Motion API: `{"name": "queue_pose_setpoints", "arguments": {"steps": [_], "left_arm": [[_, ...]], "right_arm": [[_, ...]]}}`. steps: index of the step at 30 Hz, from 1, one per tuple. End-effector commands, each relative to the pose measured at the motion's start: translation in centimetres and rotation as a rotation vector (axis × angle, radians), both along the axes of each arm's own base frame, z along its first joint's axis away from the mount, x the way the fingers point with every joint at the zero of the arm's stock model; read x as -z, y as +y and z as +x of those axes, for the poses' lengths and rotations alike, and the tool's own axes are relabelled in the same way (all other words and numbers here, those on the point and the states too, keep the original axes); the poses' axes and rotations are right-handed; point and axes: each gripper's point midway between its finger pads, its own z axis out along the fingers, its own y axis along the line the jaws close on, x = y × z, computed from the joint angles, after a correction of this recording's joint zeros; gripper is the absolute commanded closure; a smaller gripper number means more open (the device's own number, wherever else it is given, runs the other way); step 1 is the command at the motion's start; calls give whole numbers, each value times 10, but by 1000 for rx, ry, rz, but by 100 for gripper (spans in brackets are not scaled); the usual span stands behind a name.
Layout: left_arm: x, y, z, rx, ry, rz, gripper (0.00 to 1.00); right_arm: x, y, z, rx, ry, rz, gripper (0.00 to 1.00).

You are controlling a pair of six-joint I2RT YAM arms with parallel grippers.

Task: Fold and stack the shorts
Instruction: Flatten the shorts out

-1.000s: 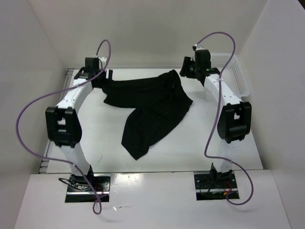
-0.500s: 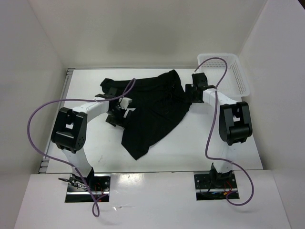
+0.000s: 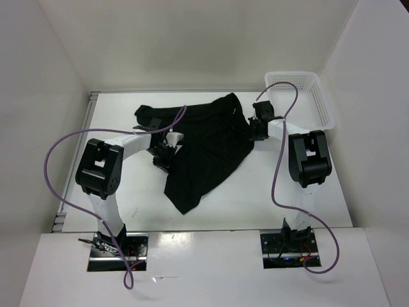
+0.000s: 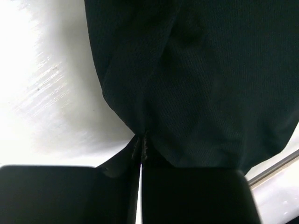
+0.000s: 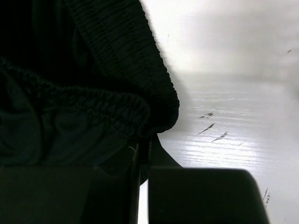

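The black shorts (image 3: 204, 150) lie spread and rumpled on the white table, one leg reaching toward the near edge. At their left edge my left gripper (image 3: 163, 153) is down on the cloth. In the left wrist view its jaws (image 4: 141, 150) are shut, pinching a hem of the shorts (image 4: 196, 84) into a small peak. My right gripper (image 3: 256, 128) is at the right edge. Seen from the right wrist, its jaws (image 5: 142, 145) are shut on the gathered elastic waistband (image 5: 126, 51).
A white mesh basket (image 3: 319, 96) stands at the back right corner, just behind the right arm. White walls close in the table (image 3: 287, 185) on the left, back and right. Purple cables loop above both arms.
Both arms came down from the back of the table to the shorts' edges. The left moved to the left hem, the right to the waistband, and both grippers went from open to shut.
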Motion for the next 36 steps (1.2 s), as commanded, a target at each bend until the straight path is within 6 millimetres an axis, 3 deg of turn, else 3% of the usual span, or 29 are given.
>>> {"name": "queue_pose_setpoints", "arguments": {"steps": [1,3,4,5,6,8,9,11,14,15,17,19,21,24,25,29,33,36], "left_arm": [[2,12,4,-29,33,8,100],[-7,41,25,-100,-33,93,100],[-17,68,46,-162,-101,177,100],[-23,100,60,-247,-127,218,100],[-30,116,71,-287,-157,253,100],[-53,135,90,-336,-240,308,100],[-56,129,90,-320,-240,307,100],[-65,94,80,-231,-251,290,91],[-53,36,42,-64,-173,232,69],[-50,15,28,-3,-148,197,66],[-45,2,12,40,-108,172,57],[-54,-7,0,59,-75,104,54],[-61,-6,2,55,-98,107,48],[-67,9,17,19,-195,188,46],[-64,34,22,-33,-218,267,45],[-58,75,28,-123,-274,398,45],[-66,78,43,-156,-319,378,38],[-63,79,59,-184,-286,297,38]], "right_arm": [[-23,8,0,-61,-44,20,100],[-24,13,-17,-84,-20,37,100],[-25,14,-27,-91,-3,44,100],[-40,21,-33,-105,-30,65,100],[-31,31,-56,-131,19,93,100],[-31,43,-84,-180,35,113,100],[-31,61,-99,-237,43,124,100],[-33,77,-114,-271,36,167,100],[-32,77,-116,-263,33,176,100],[-35,75,-114,-266,18,160,100],[-33,67,-111,-264,5,112,100],[-38,63,-110,-261,-22,93,100],[-31,59,-115,-262,-6,77,100],[-32,59,-116,-263,-15,79,100],[-32,59,-116,-263,-15,79,100],[-33,57,-112,-283,-33,55,100],[-33,58,-113,-306,-35,50,100],[-36,60,-110,-319,-44,54,100]]}}
